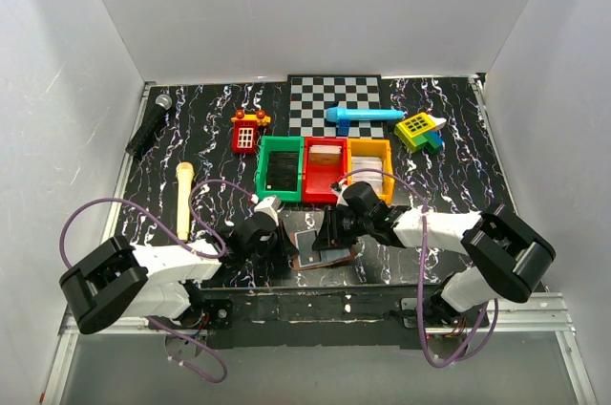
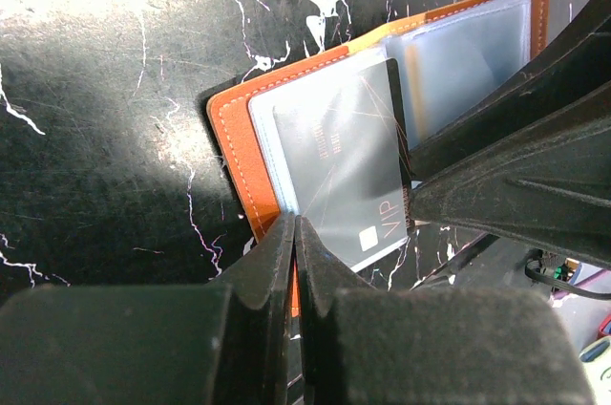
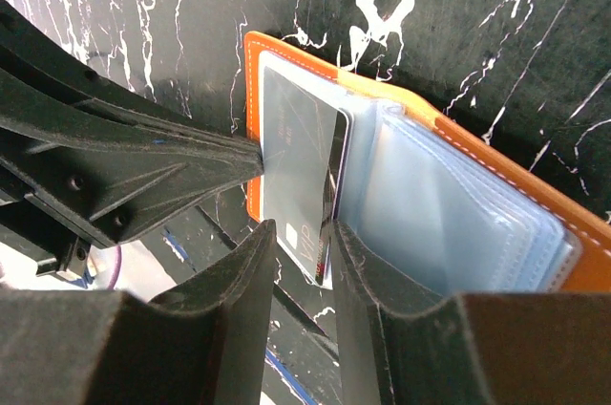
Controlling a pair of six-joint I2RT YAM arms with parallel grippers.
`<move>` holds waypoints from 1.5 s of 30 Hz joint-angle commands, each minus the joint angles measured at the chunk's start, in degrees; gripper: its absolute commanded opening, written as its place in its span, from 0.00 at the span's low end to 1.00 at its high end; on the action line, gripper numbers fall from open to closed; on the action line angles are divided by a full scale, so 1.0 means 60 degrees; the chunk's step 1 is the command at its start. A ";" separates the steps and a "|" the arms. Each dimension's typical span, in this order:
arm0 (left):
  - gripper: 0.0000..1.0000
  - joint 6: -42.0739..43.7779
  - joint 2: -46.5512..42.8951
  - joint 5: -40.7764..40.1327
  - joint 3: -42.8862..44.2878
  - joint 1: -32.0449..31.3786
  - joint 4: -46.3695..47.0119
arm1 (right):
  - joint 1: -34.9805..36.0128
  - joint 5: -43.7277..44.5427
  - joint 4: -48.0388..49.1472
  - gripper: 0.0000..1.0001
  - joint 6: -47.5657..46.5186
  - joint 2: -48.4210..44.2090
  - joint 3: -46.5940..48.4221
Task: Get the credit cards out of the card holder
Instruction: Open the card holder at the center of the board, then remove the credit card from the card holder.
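The card holder [image 1: 323, 254] lies open near the table's front edge, orange-brown outside with pale blue-grey sleeves. My left gripper [image 2: 294, 219] is shut on the holder's orange edge [image 2: 239, 138]; in the top view it [image 1: 284, 236] is at the holder's left. A grey card marked VIP [image 2: 334, 157] sticks partly out of a sleeve. My right gripper [image 3: 304, 233] has its jaws a narrow gap apart, one on each side of that card's [image 3: 301, 157] protruding end. In the top view it [image 1: 331, 231] is over the holder. The other sleeves [image 3: 449, 223] fan out to the right.
Behind the holder stand a green bin [image 1: 264, 171], a red bin [image 1: 325, 142] and a yellow bin [image 1: 389, 171]. Farther back are a checkerboard mat [image 1: 334, 99], a blue pen-like toy [image 1: 363, 116], a yellow-green toy [image 1: 420, 130], a red toy [image 1: 246, 133], a microphone [image 1: 150, 125] and a wooden handle [image 1: 183, 200].
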 commanded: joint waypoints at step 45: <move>0.00 0.0087 0.0734 0.0104 -0.0388 -0.0012 0.0240 | -0.0189 -0.0919 0.1295 0.08 0.0285 -0.0030 -0.0350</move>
